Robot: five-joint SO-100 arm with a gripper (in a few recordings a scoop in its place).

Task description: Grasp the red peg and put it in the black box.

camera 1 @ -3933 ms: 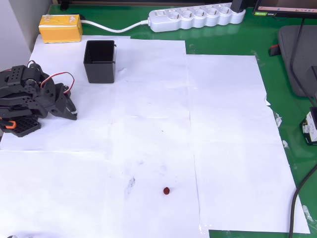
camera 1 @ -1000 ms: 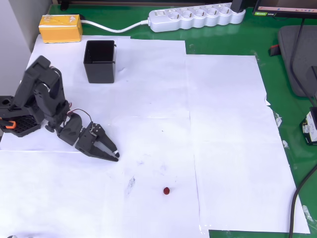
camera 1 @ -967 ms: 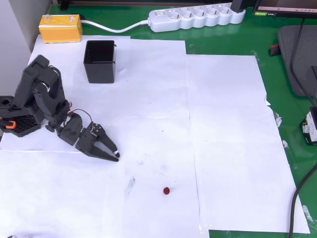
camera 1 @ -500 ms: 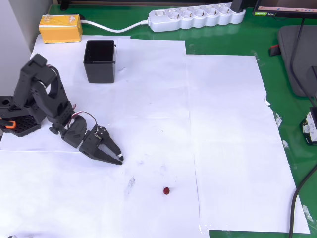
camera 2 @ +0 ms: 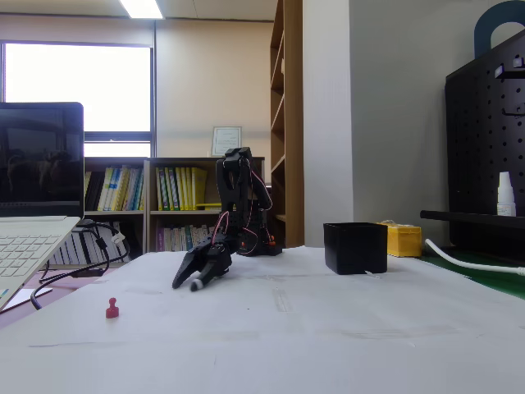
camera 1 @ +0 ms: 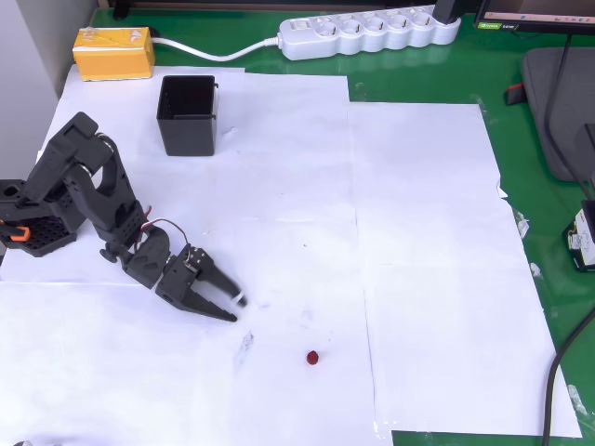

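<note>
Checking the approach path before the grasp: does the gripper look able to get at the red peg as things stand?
Probably yes. The gripper points toward the red peg, which stands alone on the white paper with nothing between them. The black box sits well off to the side.

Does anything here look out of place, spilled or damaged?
Nothing serious. The red peg stands upright on the paper, apart from the gripper. The black box is upright. The paper sheets overlap unevenly and carry faint grey smudges near the peg.

green table [camera 1: 437, 70] | white paper sheets [camera 1: 428, 232] | red peg [camera 1: 313, 357] | black box [camera 1: 188, 115] | yellow block [camera 1: 114, 52] | power strip [camera 1: 367, 33]
</note>
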